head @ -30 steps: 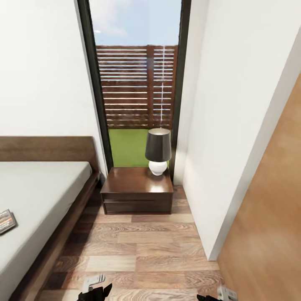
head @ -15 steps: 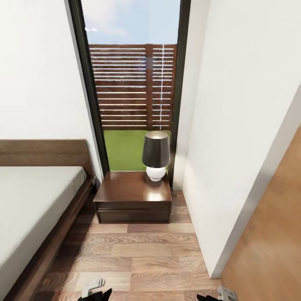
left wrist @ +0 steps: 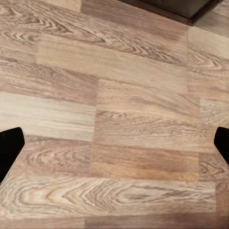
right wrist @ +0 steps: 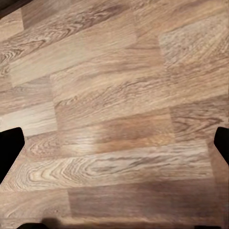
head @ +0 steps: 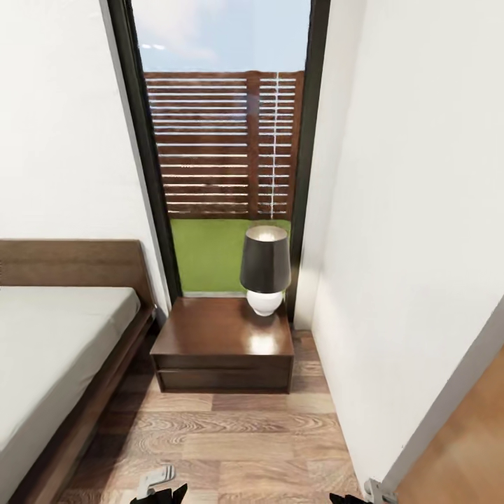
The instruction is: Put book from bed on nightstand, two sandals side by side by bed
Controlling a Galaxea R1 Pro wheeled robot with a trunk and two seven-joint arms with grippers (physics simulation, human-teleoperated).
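Camera moved forward since earlier: book left view, nightstand [head: 222,344] centred beside bed [head: 56,350]. Left tool [left wrist: 114,143] and right tool [right wrist: 114,148] gaped wide, empty, over floor [head: 238,434].

— Is there any writing to read on the nightstand [head: 222,336] or the lamp [head: 265,269] standing on it?

— None. The nightstand's glossy top is bare wood, and the lamp's dark shade and white base carry no label or brand.

— What about the bed [head: 49,350], the walls, or the floor planks [left wrist: 114,124] under the wrist cameras?

— No letters, numbers or signs there either; the planks bear wood grain alone.
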